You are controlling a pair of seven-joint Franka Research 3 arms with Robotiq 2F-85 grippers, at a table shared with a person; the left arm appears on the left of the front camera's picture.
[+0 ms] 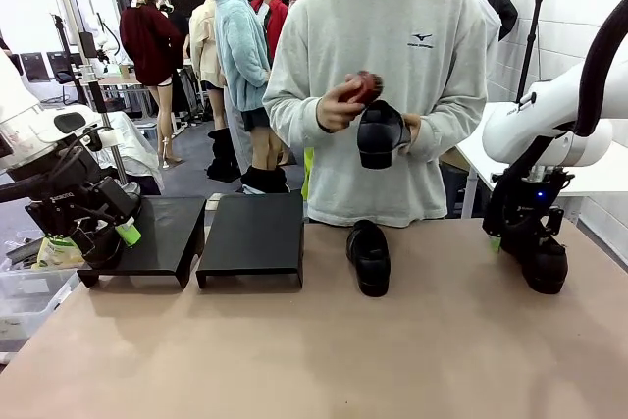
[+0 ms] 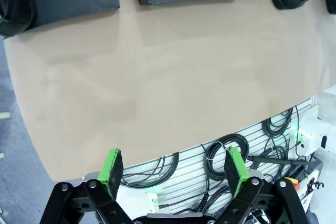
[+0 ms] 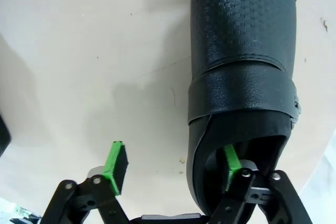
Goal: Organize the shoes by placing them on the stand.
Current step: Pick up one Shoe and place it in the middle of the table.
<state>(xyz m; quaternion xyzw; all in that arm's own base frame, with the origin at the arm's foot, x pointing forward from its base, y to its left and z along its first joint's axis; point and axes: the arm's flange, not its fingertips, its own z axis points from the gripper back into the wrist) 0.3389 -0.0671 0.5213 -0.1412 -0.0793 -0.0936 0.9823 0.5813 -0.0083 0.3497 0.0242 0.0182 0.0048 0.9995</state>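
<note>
four black shoes: first shoe (image 3: 241, 51) straddled at its collar by the right gripper (image 3: 173, 150), fingers apart, one pad inside the opening, the other outside and clear; second shoe (image 1: 370, 257) on the tabletop (image 1: 294, 360), left of that gripper; third shoe (image 1: 381, 132) held up by the person (image 1: 392, 36); fourth shoe (image 2: 16, 3) at the end of the left stand (image 1: 162, 233), ahead of the left gripper (image 2: 173, 156), fingers apart and empty. two black stands; right stand (image 1: 253, 237) bare.

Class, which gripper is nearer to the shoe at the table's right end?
Right. The right gripper straddles the side wall of the shoe, one finger inside its opening, one outside. The left gripper hangs far off beside the left stand.
</note>
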